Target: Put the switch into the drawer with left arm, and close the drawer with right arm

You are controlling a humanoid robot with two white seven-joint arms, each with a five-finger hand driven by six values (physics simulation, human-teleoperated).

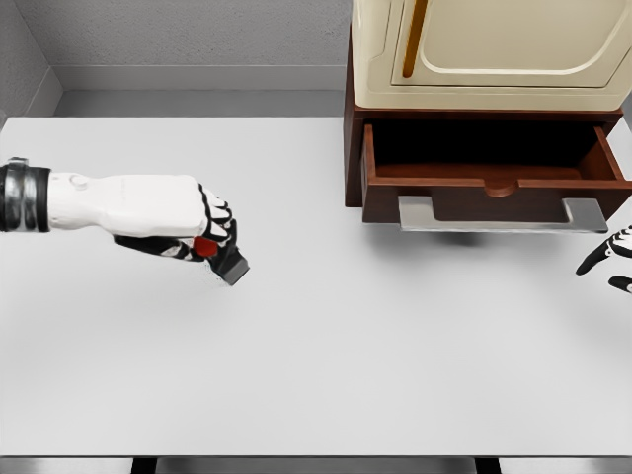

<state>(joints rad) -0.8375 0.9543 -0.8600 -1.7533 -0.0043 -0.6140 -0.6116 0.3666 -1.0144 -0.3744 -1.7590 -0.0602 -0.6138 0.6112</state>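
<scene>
Left robot hand [202, 229] gripping switch [225, 259], drawer [494, 168] open

Dark red-ended switch [225, 258] at table's left; brown drawer [494, 166] open.

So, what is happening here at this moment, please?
A humanoid robot works at a white table. Its left hand is closed around a small dark switch with a red part, out over the left side of the table. At the back right, the wooden drawer stands pulled open, and its inside looks dark. The switch is not in it yet. The right hand shows only partly at the right edge, near the drawer's grey handle.
</scene>
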